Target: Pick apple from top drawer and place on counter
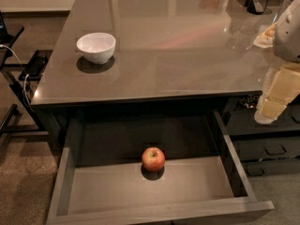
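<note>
Far left: dark stand [9, 41] with a white cable [18, 64] hanging beside the counter's left edge. Speckled floor [23, 172] below.

Counter [178, 46]: glossy, reflective, long edge running left to right across the view. White bowl [96, 47] upright on its left part, near the left edge, mouth up.

Top drawer [192, 184]: pulled well out from under the counter's front edge toward the camera. Long axis left to right, parallel to the counter edge. Front panel nearest the camera.

Apple [153, 159]: on the drawer's flat bottom, about midway between the side walls, toward the shadowed back half. Touches neither wall. Round, so no clear long axis. Stem end seems to point up, though the dim light makes that unsure. Red with a yellowish patch on the side facing the camera.

Right: gripper [274, 102], cream-coloured, hanging off the counter's right front corner, outside the drawer's right wall and well apart from the apple. It is wide open. It holds nothing visible.

Below it: dark drawers [267, 150] with handles.
</note>
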